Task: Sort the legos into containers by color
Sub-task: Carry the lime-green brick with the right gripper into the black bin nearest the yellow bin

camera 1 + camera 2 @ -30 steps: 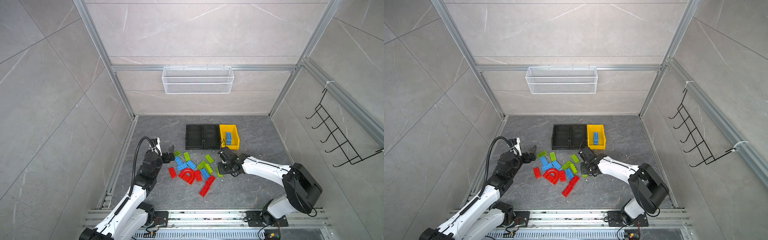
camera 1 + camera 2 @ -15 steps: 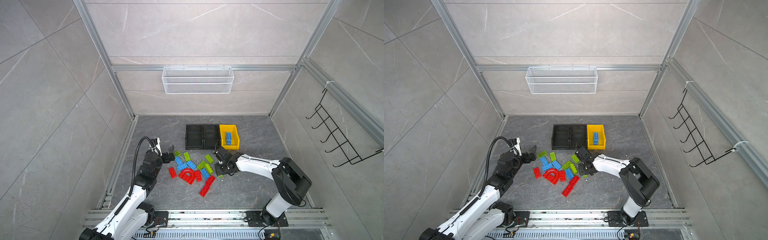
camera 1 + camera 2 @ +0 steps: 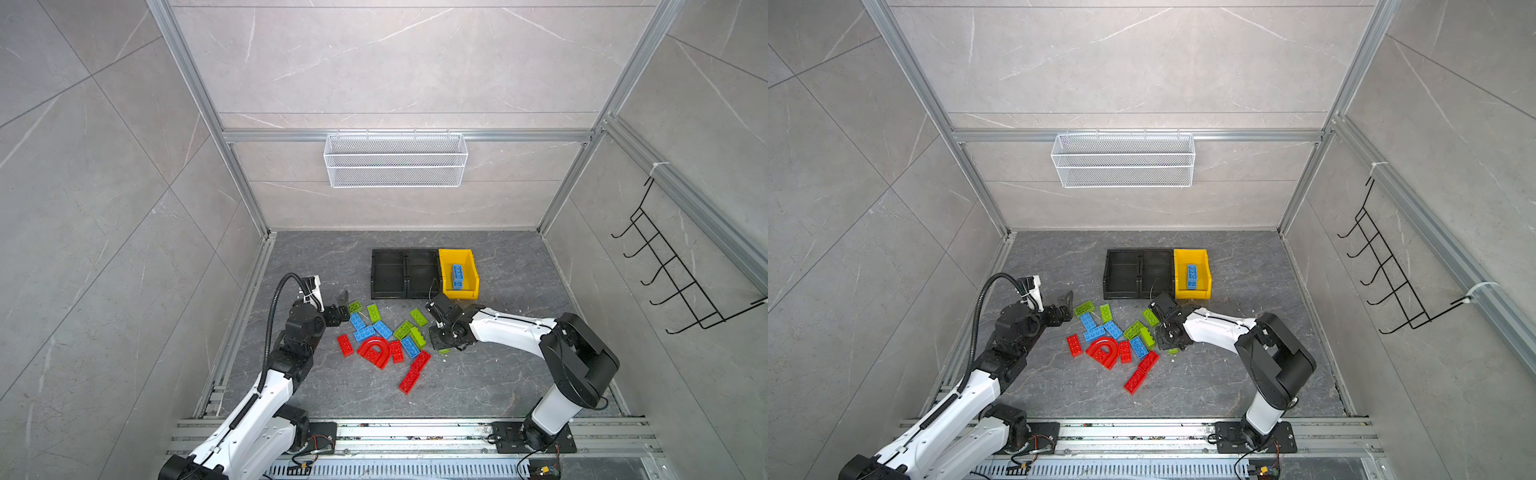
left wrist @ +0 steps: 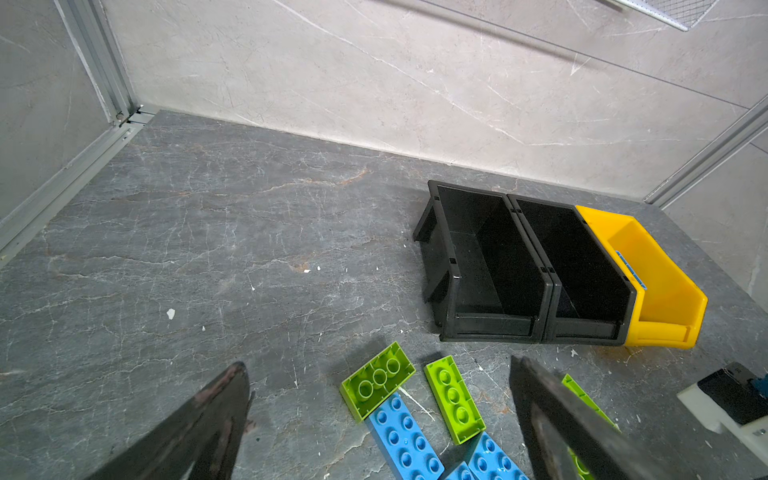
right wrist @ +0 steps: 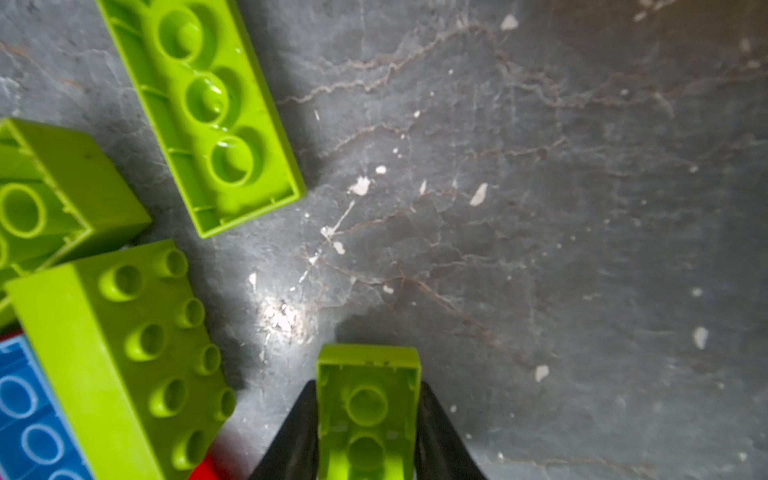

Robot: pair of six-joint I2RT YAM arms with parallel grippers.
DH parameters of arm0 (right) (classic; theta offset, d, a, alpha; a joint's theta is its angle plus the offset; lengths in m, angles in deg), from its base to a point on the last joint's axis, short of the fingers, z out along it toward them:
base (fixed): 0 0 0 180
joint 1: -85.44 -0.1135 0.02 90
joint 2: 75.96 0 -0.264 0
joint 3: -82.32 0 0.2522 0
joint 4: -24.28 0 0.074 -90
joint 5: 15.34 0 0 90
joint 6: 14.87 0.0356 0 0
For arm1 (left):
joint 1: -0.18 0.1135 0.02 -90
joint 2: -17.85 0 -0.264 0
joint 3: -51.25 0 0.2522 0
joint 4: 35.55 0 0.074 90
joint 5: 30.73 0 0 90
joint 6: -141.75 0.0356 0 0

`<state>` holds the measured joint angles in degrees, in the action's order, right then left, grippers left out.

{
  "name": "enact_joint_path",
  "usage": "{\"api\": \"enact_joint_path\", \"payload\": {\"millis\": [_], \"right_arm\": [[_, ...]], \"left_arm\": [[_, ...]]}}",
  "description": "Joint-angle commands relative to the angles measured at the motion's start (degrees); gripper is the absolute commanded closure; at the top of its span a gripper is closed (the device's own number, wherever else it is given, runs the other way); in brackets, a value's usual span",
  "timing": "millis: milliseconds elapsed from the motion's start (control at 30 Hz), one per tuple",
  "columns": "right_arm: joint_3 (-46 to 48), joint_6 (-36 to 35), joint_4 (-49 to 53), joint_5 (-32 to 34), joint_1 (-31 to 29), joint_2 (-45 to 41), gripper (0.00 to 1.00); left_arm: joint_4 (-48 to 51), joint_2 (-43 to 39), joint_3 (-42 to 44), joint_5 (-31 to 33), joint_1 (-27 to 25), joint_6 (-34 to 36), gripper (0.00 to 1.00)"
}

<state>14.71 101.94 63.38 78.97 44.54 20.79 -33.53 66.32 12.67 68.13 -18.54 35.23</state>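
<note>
Red, blue and lime green legos lie in a loose pile mid-floor around a red arch [image 3: 376, 351] [image 3: 1104, 352]. My right gripper [image 3: 443, 345] [image 5: 368, 419] points down at the pile's right edge, shut on a small lime green brick [image 5: 368, 411] that lies underside up. Three more green bricks [image 5: 199, 108] lie close beside it. My left gripper [image 3: 344, 306] [image 4: 378, 363] stands open and empty at the pile's far-left edge, above a green brick [image 4: 376, 378] and a blue brick [image 4: 405, 436]. Of the containers, the two black bins [image 3: 374, 274] hold nothing. The yellow bin [image 3: 471, 270] holds one blue brick [image 3: 457, 276].
A white wire basket [image 3: 395, 166] hangs on the back wall. A black hook rack [image 3: 673, 274] is fixed to the right wall. Aluminium rails [image 3: 415, 432] run along the front edge by both arm bases.
My right arm has swung a little to the left, and its jaws have shut on the small green brick. The left arm has not moved.
</note>
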Motion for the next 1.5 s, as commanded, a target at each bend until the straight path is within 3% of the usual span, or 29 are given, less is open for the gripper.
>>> {"api": "enact_joint_path", "payload": {"millis": [0,367,700,1033,1300,1467], "right_arm": [[0.47,-0.24,-1.56,-0.24,0.07,-2.82,0.67],[-7.29,-4.58,-5.89,-9.94,8.37,-5.11,0.69],[-25.62,-8.09,-6.20,-10.96,13.34,8.32,0.69],[-41.94,-9.05,-3.60,-9.77,14.56,23.39,0.69],[-44.92,-9.53,-1.91,-9.24,14.63,24.95,0.47],[-41.84,-11.57,-0.16,-10.61,14.39,19.25,0.47]], "left_arm": [[-1.26,-0.24,-0.01,0.53,0.04,-0.28,0.00],[-1.26,-0.57,0.12,0.16,0.07,-0.71,0.00],[-1.68,0.11,0.15,-0.38,0.07,-0.88,0.00],[-1.70,0.16,0.21,-0.41,0.09,-0.96,0.00],[-1.49,-0.33,0.20,-0.11,0.09,-0.89,0.00],[-1.26,-0.64,0.12,-0.26,0.05,-0.98,0.00]]}}
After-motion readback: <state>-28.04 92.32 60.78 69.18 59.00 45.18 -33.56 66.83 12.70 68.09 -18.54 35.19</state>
